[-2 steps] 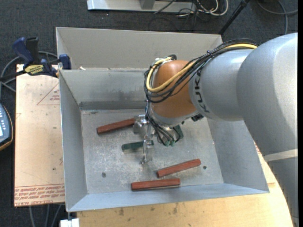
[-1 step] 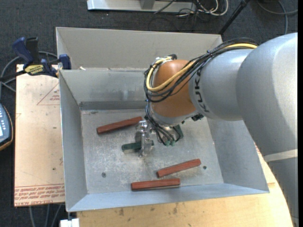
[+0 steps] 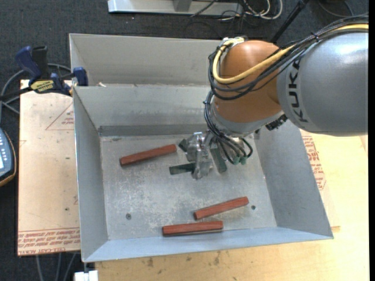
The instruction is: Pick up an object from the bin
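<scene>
Dark flat piece (image 3: 181, 169) — just beside the end effector (image 3: 202, 158)

One red-brown stick (image 3: 147, 155) lies at the left; two more, a slanted stick (image 3: 221, 208) and a level stick (image 3: 192, 228), lie close together in front

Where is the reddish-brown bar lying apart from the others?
In the camera view, the flat reddish-brown wooden bar lies upper left in the grey bin, left of the gripper.
</scene>
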### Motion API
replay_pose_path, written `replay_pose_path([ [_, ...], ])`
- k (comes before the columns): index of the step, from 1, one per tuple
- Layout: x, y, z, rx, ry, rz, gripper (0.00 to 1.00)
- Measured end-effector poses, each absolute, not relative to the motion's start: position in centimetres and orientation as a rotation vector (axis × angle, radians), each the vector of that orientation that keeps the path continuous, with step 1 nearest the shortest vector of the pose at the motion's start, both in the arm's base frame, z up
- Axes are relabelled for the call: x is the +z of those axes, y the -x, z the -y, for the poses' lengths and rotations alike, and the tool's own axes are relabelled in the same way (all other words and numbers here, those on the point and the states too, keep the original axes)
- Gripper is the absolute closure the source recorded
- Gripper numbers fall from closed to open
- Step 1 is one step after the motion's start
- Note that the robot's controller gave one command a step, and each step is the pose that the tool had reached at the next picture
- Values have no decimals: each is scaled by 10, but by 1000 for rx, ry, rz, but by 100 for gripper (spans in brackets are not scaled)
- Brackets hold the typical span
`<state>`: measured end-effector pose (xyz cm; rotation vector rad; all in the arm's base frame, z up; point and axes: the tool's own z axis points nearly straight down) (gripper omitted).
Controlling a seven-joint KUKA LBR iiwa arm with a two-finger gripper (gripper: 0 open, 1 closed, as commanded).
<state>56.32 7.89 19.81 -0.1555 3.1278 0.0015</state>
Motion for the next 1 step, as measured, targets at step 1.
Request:
replay_pose_path([
  [1, 234, -573, -75, 1, 457, -3102, 100],
])
